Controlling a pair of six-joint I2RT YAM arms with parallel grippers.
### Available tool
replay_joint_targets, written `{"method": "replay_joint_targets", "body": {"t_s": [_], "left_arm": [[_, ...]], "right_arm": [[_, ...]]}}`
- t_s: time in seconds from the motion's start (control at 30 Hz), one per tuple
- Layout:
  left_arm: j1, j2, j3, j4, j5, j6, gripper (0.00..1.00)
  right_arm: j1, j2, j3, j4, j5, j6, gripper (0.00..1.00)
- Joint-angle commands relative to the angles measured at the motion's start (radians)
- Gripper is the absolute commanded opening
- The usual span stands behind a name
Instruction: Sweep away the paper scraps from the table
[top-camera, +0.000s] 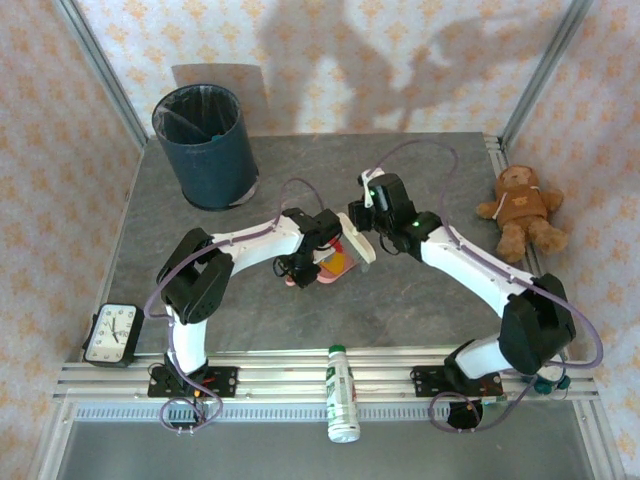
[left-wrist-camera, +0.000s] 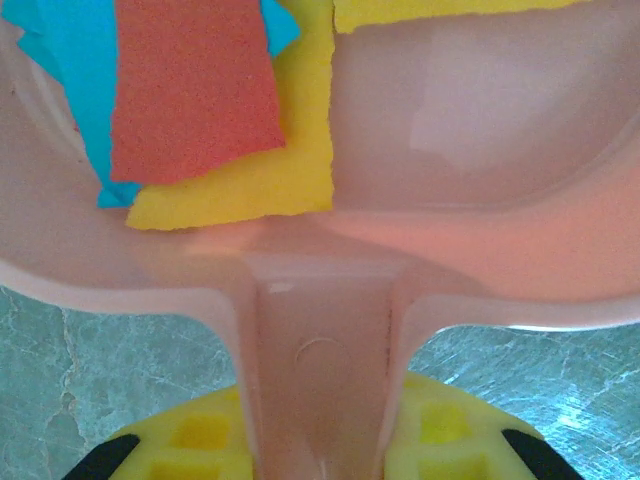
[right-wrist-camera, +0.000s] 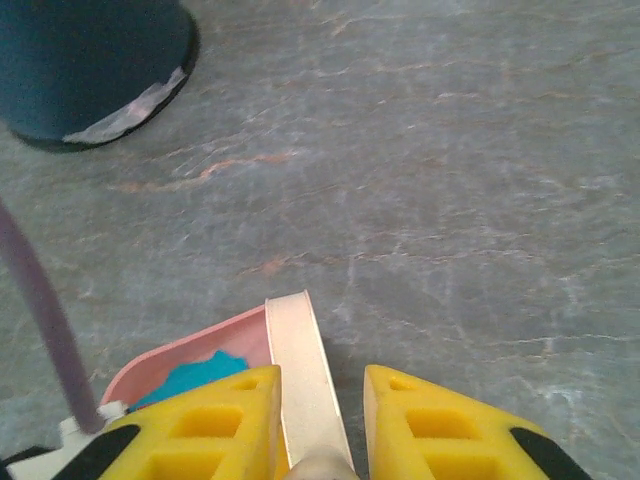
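My left gripper (left-wrist-camera: 320, 422) is shut on the handle of a pink dustpan (left-wrist-camera: 480, 150). Red (left-wrist-camera: 195, 85), yellow (left-wrist-camera: 250, 190) and teal (left-wrist-camera: 70, 60) paper scraps lie inside the pan. From above, the dustpan (top-camera: 325, 268) sits mid-table under the left gripper (top-camera: 318, 246). My right gripper (top-camera: 362, 232) is just right of it, shut on a white sweeper (right-wrist-camera: 300, 370) whose blade rests at the pan's edge. In the right wrist view the gripper (right-wrist-camera: 322, 380) has the pink dustpan (right-wrist-camera: 190, 350) and a teal scrap (right-wrist-camera: 195, 378) to its left. The table (top-camera: 420, 170) around them is dark grey.
A dark blue round bin (top-camera: 205, 145) stands at the back left, also in the right wrist view (right-wrist-camera: 80, 60). A teddy bear (top-camera: 522, 208) sits at the right edge. A clock (top-camera: 110, 333) and a bottle (top-camera: 342, 392) lie at the near rail.
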Motion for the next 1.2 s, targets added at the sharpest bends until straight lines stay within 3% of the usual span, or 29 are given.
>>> {"method": "replay_joint_targets", "body": {"t_s": [0.0,0.2,0.37,0.87,1.17], "left_arm": [[0.009,-0.049,-0.010,-0.004,-0.029,-0.014,0.00],[0.009,-0.057,-0.015,-0.001,-0.021,-0.012,0.00],[0.008,-0.057,-0.017,0.004,-0.015,-0.007,0.00],[0.007,-0.014,-0.009,-0.019,0.017,0.003,0.00],[0.008,0.015,-0.011,-0.023,0.050,0.017,0.00]], "right_arm": [[0.004,-0.045,-0.024,0.032,0.174,0.047,0.00],[0.005,-0.032,-0.037,0.028,0.356,0.064,0.00],[0.005,0.003,-0.031,0.013,0.384,0.043,0.00],[0.007,0.134,0.059,-0.038,0.127,0.013,0.00],[0.008,0.131,0.065,-0.035,-0.047,0.007,0.00]]}}
